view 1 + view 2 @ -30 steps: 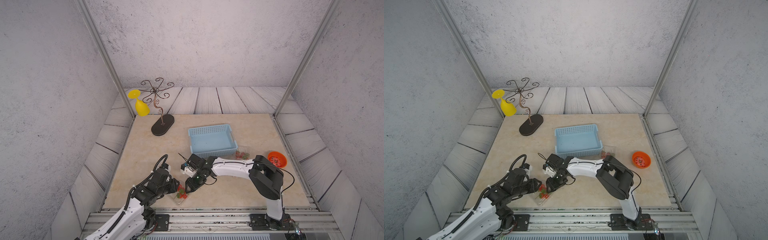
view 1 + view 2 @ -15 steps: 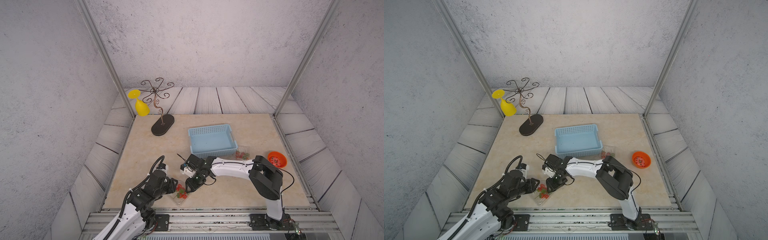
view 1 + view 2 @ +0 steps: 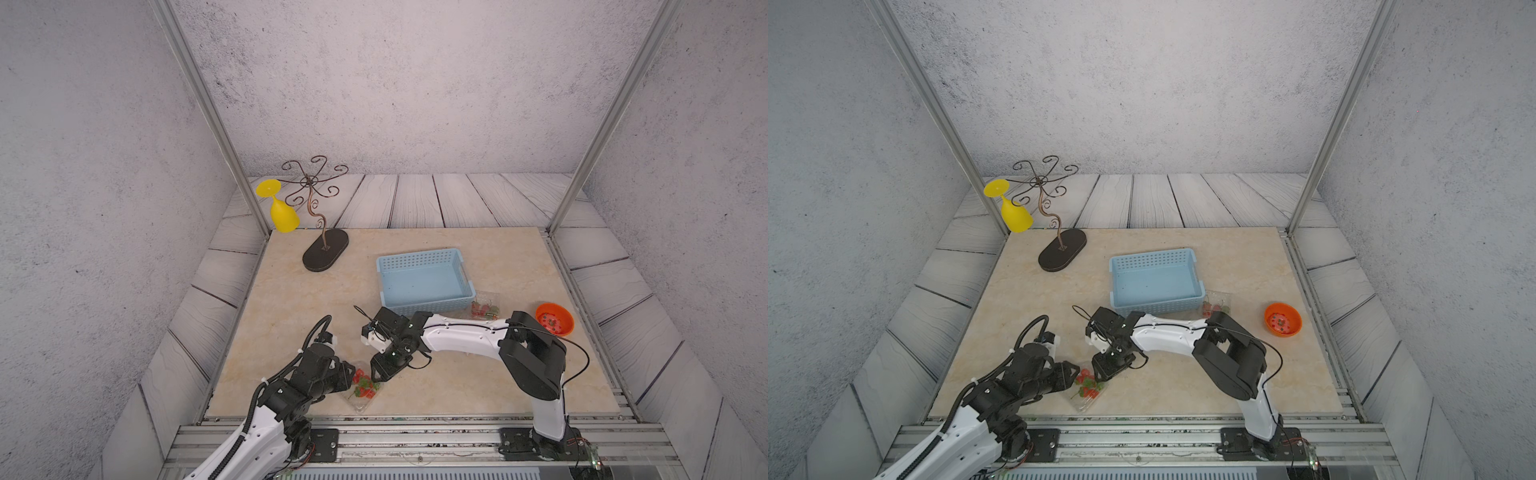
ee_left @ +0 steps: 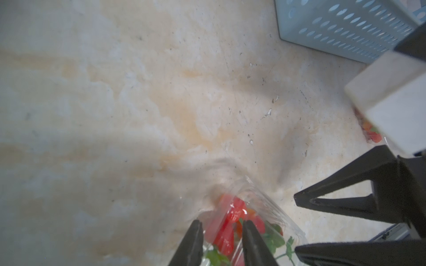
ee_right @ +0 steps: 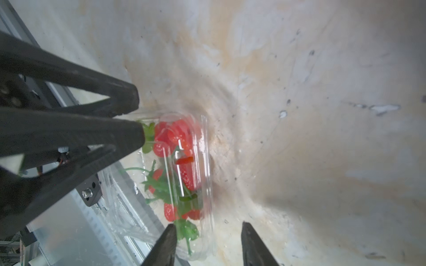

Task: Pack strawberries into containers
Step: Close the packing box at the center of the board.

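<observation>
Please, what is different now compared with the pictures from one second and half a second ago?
Almost nothing. The elbow of the left arm drew back toward its base, then partly returned. The left claw stays part open at the edge of the near container. The right claw stays open beside it. That container, its strawberries, the blue basket and the orange bowl did not move.

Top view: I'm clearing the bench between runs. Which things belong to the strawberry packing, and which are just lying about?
In the job:
strawberries
near container
far container
orange bowl, which is empty

Lying about:
blue basket
yellow goblet
wire stand
</observation>
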### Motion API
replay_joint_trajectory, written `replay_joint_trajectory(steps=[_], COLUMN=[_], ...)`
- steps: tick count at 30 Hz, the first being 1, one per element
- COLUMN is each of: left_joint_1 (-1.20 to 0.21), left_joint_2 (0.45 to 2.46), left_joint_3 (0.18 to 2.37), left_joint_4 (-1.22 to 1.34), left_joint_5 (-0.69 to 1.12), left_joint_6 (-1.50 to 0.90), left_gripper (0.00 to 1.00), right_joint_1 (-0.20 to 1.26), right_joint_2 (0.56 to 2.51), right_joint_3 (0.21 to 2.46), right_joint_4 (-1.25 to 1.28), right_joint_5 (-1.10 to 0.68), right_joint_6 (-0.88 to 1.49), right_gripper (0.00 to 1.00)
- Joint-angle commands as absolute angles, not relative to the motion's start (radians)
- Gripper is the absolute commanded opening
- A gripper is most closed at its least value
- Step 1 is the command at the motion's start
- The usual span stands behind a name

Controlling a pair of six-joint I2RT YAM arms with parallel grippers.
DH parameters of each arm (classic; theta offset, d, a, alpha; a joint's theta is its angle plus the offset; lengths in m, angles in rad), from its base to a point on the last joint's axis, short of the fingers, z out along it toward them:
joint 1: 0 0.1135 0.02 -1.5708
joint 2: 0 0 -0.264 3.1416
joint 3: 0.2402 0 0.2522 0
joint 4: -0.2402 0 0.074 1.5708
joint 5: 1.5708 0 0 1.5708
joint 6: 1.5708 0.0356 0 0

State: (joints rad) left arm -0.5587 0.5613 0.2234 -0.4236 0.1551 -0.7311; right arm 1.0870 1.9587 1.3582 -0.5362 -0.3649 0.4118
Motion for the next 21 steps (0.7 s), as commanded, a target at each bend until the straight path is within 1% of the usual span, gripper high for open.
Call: replay_joint_trajectory(steps=[1,3,4,7,10,11,16,21], left_joint_1=[-0.565,-0.565,-0.565,-0.565,-0.565,-0.565,-0.565,-0.565], left_joint_2=[0.577,0.581,0.583,0.586,0.585,0.585,0.590,0.581], left_joint_3=[0.210,0.210,0.211,0.210,0.212,0.213,0.215,0.220], left_joint_4=[-0.426,-0.426,-0.425,-0.425,-0.429,-0.429,-0.432,-0.448], left_joint_5=[0.184,0.186,0.187,0.187,0.187,0.187,0.189,0.186], left_joint_6=[-0.739,-0.738,-0.738,-0.738,-0.738,-0.736,-0.733,-0.732], left_gripper=[0.33,0.33,0.33,0.33,0.33,0.33,0.33,0.33], right_joint_1=[1.121,1.149,1.167,1.203,1.233,1.240,1.261,1.266], right_joint_2=[1.887,1.863,1.845,1.808,1.785,1.782,1.776,1.831], right_joint_3=[1.326,1.323,1.319,1.302,1.291,1.293,1.301,1.327], right_joint_4=[-0.558,-0.570,-0.569,-0.545,-0.522,-0.520,-0.503,-0.509], right_joint_5=[-0.250,-0.202,-0.177,-0.170,-0.204,-0.213,-0.256,-0.315], right_joint_6=[0.381,0.368,0.361,0.358,0.335,0.328,0.305,0.287], right_gripper=[0.47,0.43,0.38,0.17,0.02,0.00,0.00,0.00])
